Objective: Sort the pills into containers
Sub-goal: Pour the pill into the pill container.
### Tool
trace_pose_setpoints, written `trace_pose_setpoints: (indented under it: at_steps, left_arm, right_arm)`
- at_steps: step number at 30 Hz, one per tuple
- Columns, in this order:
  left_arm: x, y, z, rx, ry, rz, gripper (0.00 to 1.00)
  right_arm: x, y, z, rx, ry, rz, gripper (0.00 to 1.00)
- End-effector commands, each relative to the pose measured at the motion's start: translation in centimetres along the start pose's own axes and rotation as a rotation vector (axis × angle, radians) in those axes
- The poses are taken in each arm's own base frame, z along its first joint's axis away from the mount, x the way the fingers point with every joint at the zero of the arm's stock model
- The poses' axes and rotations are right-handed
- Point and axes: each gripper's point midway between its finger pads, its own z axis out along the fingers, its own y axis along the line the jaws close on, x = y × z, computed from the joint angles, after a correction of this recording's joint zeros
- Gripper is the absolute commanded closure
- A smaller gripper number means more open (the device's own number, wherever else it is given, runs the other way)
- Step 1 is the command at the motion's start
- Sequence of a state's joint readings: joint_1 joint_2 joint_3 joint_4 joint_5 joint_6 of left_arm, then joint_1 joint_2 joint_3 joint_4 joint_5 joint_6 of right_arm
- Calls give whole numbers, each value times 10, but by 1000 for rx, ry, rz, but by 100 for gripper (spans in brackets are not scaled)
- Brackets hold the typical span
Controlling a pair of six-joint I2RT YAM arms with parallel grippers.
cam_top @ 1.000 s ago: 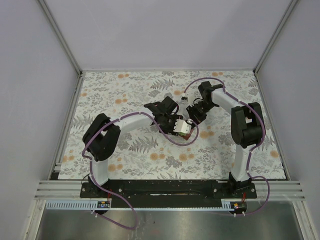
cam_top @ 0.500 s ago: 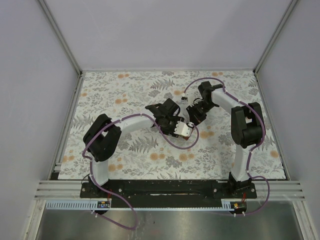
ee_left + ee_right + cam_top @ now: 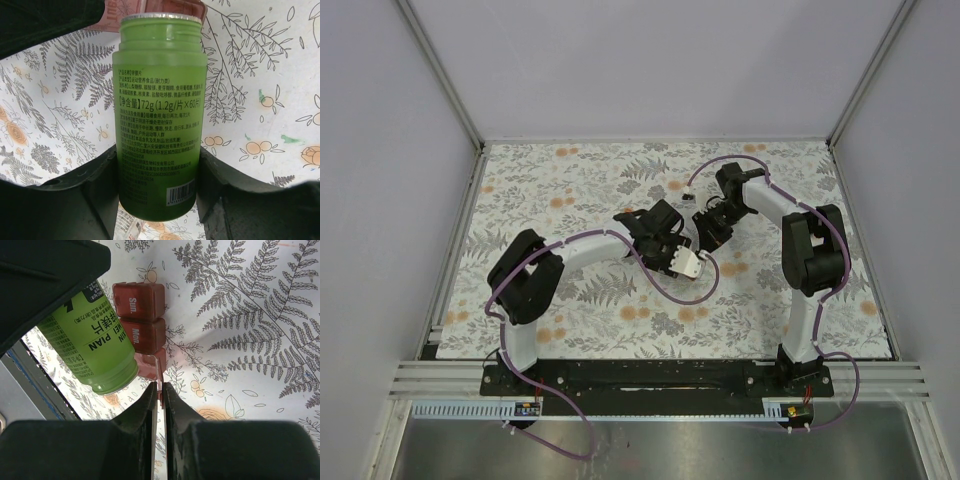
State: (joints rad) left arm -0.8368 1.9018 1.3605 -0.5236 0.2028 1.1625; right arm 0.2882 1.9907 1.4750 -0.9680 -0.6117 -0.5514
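The left gripper (image 3: 157, 156), jaws about half spread, clamps the lower body of the green bottle (image 3: 157, 100). The bottle's uncapped mouth tips toward the dark-red pill box (image 3: 139, 315), which lies on the fern-print cloth (image 3: 240, 340). The right gripper (image 3: 160, 390) pinches tight on the box's raised lid (image 3: 161, 371).

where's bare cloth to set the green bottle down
Free: the cloth's far-left corner, the near strip between the two arm bases, and the patch right of the right arm. Crowded: the centre, where the left end effector holds the bottle by the box and the right end effector pinches its lid.
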Motion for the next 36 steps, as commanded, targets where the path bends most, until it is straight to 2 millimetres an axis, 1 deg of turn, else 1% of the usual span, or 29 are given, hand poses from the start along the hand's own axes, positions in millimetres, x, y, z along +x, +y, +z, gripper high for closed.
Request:
trace_pose_setpoints:
  at_steps: [1,5,16,24,29,32,36]
  left_arm:
    - [0,8,3,-32,28,64,100]
    - [0,7,4,-34,46,88,100]
    - [0,15,2,-59,79,134,100]
    - [-2,16,3,-51,98,164,100]
    - [-5,21,1,-64,99,172,100]
    - [-6,21,2,-64,108,192,100]
    - [-3,22,3,-64,133,216,100]
  right_arm:
    - [-10,9,-12,22,-22,-33,95]
    - [-10,9,-12,23,-21,-32,95]
    - [-9,9,-12,24,-23,-38,95]
    - [-9,9,-11,20,-19,-30,95]
    - [-10,9,-13,25,-21,-32,95]
    - [-11,9,-13,25,-21,-32,96]
    - [-11,9,-13,25,-21,-32,95]
